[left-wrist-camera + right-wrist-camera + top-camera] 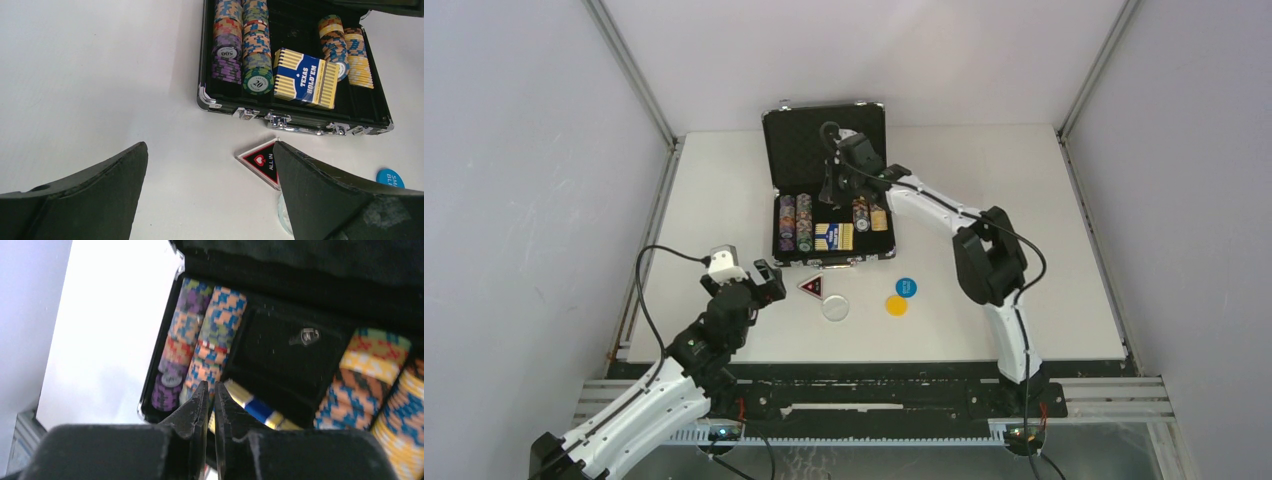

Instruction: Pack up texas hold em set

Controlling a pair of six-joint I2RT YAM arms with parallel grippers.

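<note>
The black silver-edged briefcase [804,140] lies open at the table's centre back. Inside it are rows of multicoloured poker chips [795,222] and the yellow-blue card box [833,237]. My right gripper [829,198] hovers over the case's middle. In the right wrist view its jaws [210,387] are almost together with nothing between them, above the chips [200,335] and card box [257,407]. In front of the case lie the red-black triangular token [811,287] and the white [835,307], blue [906,287] and yellow [896,305] discs. My left gripper [211,145] stands wide open and empty just left of the token [262,161].
The case's lid stands upright behind the tray. A black compartment [285,355] lies between the chip rows. White walls with metal posts enclose the table on three sides. Bare white tabletop [100,75] stretches left of the case.
</note>
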